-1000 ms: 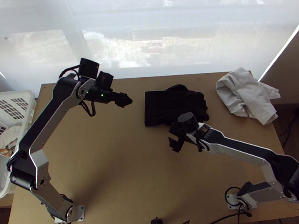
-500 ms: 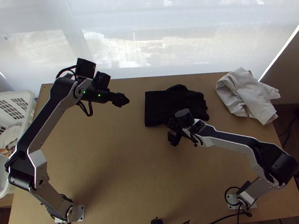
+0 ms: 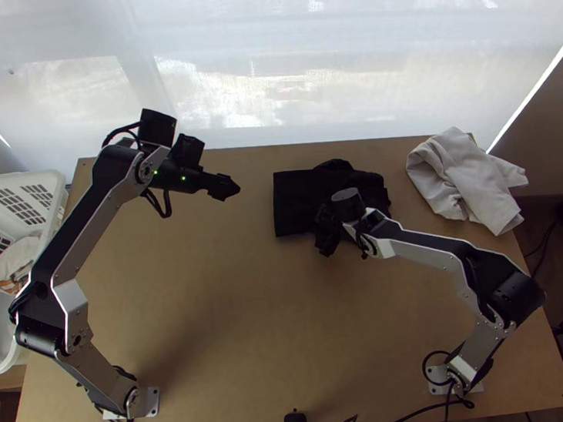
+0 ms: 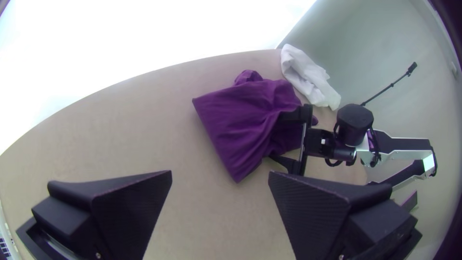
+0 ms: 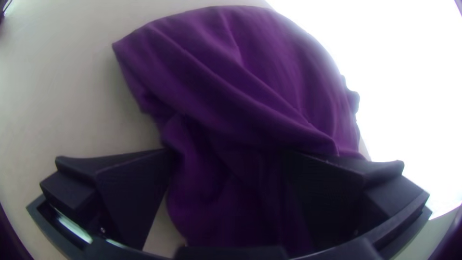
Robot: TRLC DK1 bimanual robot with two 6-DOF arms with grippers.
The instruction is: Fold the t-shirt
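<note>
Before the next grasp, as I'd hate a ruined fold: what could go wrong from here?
The right gripper stands open astride a rumpled part of the t-shirt, so closing might pinch several layers and bunch them. The left gripper is open too and off the shirt, so a pull by the right one alone could drag the whole shirt askew.

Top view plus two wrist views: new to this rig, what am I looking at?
A left arm and a right arm work at a wooden table. The top view looks steeply down; each wrist view comes from that arm's wrist. The dark t-shirt lies partly folded and wrinkled. The right gripper is open over it, apparently gripping nothing. The left gripper is open too, off to the shirt's left, holding nothing. A pale cloth lies at the far right corner.
</note>
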